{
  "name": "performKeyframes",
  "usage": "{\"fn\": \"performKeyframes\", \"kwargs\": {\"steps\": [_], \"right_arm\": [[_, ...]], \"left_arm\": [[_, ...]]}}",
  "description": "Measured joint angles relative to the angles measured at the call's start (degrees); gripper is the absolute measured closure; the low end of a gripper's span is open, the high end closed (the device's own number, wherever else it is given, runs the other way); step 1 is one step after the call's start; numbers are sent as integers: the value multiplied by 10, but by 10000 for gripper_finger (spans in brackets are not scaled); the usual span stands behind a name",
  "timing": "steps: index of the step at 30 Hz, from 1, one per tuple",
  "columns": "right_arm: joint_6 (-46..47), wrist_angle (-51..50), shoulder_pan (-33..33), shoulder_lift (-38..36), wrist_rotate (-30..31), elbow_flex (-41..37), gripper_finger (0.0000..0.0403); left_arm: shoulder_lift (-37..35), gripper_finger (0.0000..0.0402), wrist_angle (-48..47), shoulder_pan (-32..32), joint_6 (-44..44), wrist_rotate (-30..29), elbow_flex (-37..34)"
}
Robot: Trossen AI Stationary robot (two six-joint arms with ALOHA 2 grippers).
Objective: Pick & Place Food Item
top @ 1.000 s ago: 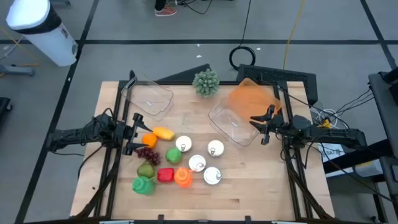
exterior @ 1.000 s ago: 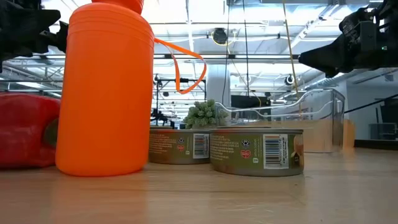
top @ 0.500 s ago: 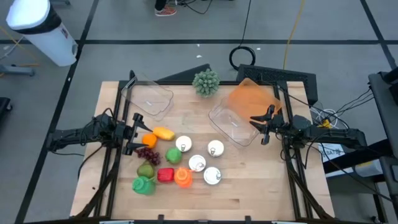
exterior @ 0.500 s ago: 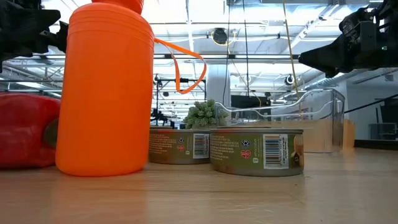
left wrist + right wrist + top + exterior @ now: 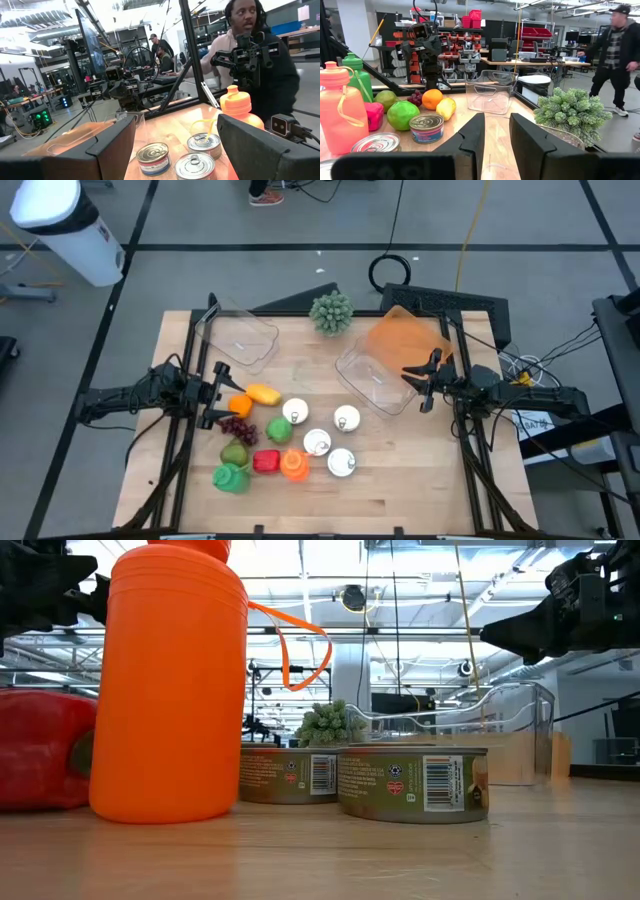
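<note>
Hovering at nine o'clock on the table [image 5: 400, 490], the left pincer [image 5: 217, 393] is spread wide and holds nothing, its tips just beside the round orange fruit [image 5: 240, 405]. Yellow lemon [image 5: 262, 393], dark grape bunch [image 5: 237, 426] and green apple [image 5: 279, 430] lie just past it, toward three o'clock. At three o'clock the right pincer [image 5: 423, 379] hovers by the clear plastic tub [image 5: 375, 378], fingers parted and empty. The low view shows the tall orange plastic bottle [image 5: 170, 685] and the tin cans [image 5: 413, 783] side-on; the left wrist view alone shows a seated person [image 5: 260, 65] beyond the table.
</note>
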Motion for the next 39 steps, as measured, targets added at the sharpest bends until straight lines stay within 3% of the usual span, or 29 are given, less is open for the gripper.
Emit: {"fn": "performKeyframes", "kwargs": {"steps": [39], "right_arm": [[0, 0, 0, 0, 0, 0, 321]], "left_arm": [[0, 108, 21, 0, 3, -4, 0]]}}
